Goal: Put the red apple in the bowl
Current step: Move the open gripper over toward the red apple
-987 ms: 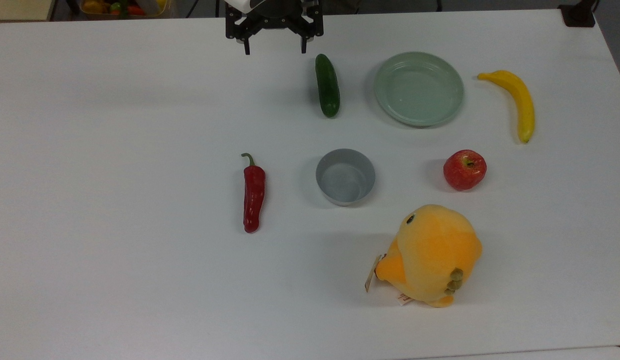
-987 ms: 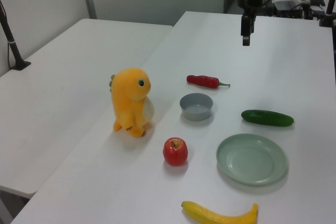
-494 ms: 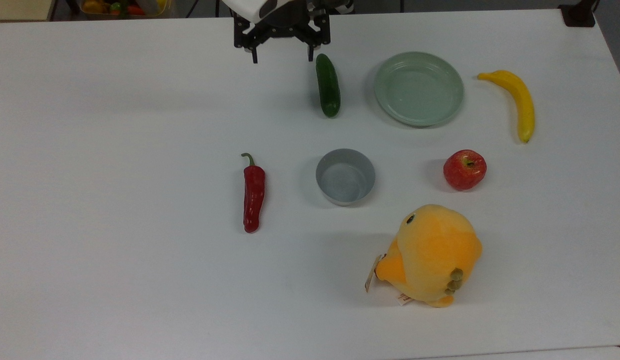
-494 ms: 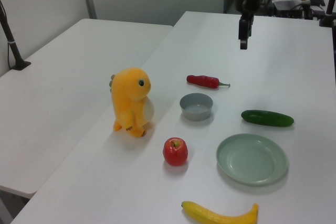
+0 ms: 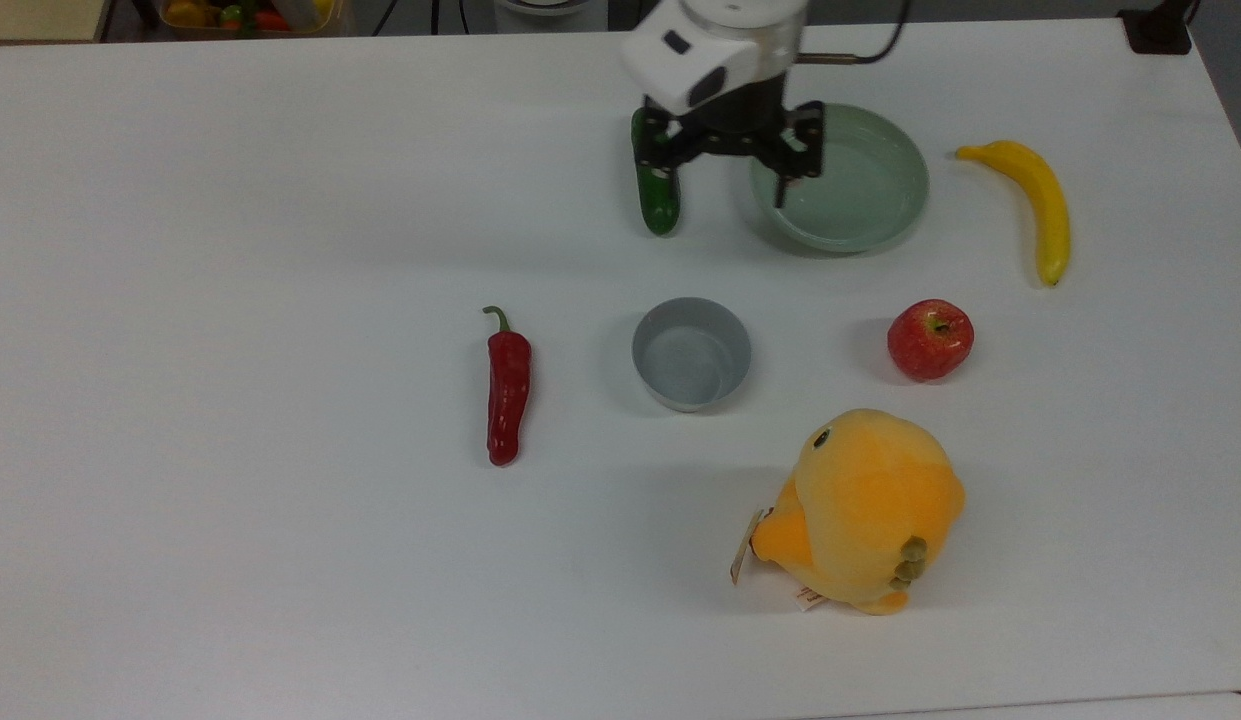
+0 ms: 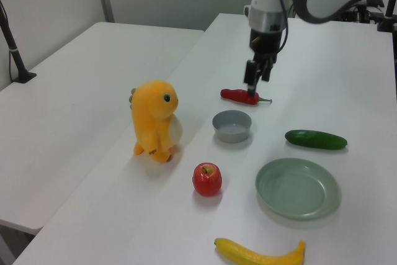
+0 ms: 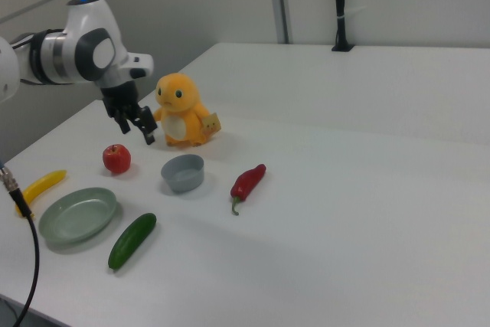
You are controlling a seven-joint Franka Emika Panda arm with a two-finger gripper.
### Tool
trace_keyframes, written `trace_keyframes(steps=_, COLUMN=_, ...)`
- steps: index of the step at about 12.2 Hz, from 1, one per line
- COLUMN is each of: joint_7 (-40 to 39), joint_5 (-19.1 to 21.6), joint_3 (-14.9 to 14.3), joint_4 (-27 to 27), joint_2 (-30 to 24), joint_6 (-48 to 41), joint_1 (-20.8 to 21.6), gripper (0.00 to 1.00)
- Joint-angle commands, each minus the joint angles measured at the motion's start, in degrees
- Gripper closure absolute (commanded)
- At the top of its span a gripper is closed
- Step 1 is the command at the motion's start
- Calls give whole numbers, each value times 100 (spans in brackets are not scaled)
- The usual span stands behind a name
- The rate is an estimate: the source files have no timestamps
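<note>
End effector (image 5: 725, 196) open above table (image 5: 280, 250)

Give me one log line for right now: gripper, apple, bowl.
phase: approach | gripper: open, holding nothing, above table between cucumber and plate | red apple: on table, untouched | bowl: empty

Over the last second the black two-finger gripper (image 5: 727, 190) has left the far edge of the white table and moved toward the pale green flat plate (image 5: 880, 215). In the top view it now hangs with one fingertip over that plate's left rim and the other over the dark green cucumber (image 5: 661, 212) just left of the plate. Its fingers are spread wide, as before. The gripper now covers part of the cucumber near its far end.
</note>
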Motion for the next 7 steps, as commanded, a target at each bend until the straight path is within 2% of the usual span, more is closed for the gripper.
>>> trace_keyframes(steps=1, joint_7=1102, joint_5=-84, joint_3=-14, joint_4=953, joint_2=800, joint_6=400, joint_1=736, gripper=0)
trace_keyframes(steps=5, joint_7=1263, joint_5=-347, joint_3=-14, joint_4=1876, joint_2=1609, joint_6=691, joint_1=1248, gripper=0)
trace_keyframes(steps=7, joint_7=1254, joint_5=-514, joint_3=-14, joint_4=2036, joint_2=1900, joint_6=918, joint_1=1336, gripper=0)
